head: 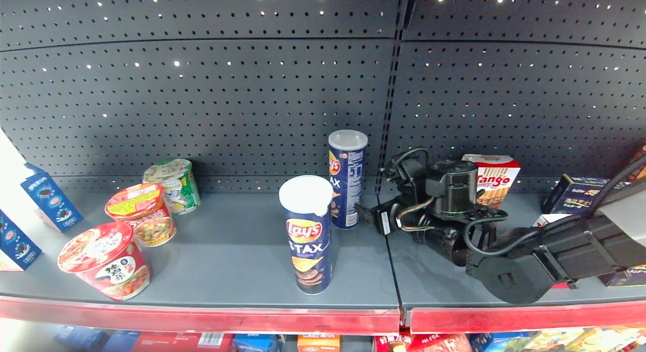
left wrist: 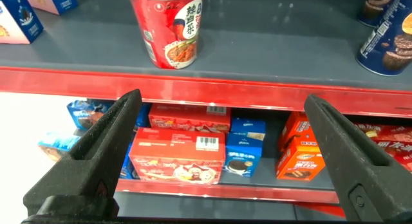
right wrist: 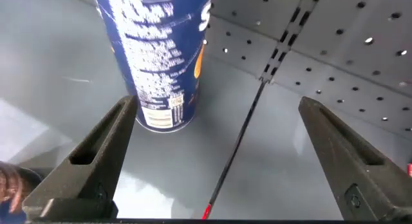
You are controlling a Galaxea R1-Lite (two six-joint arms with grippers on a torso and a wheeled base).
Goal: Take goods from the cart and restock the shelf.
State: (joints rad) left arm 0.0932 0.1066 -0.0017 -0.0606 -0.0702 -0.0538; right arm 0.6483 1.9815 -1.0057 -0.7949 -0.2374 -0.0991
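**Right claw sitting open beside the rear chip can**

The right claw (right wrist: 217, 103) is lying low over the shelf (head: 227, 251), just right of the seam between its two sections, with its jaws standing wide apart and gripping nothing. The rear chip can (head: 347, 185) is standing upright on its own just ahead of the fingertips, near the back edge of the shelf beside that seam. A second chip can (head: 309, 236) is standing upright nearer the front edge, a little left of the first. The left claw (left wrist: 222, 98) is hanging in front of the red front edge, jaws also apart and empty, facing the red noodle cup (head: 106, 261) near the front-left corner.

Since the rear can is resting free on the shelf, the placing step appears to be ending. The next move probably calls for drawing the right arm straight back from the can, keeping both fingers clear of its side so it is not tipping. The arm must also avoid the wafer box (head: 492, 178) behind it before going to the cart for more goods.
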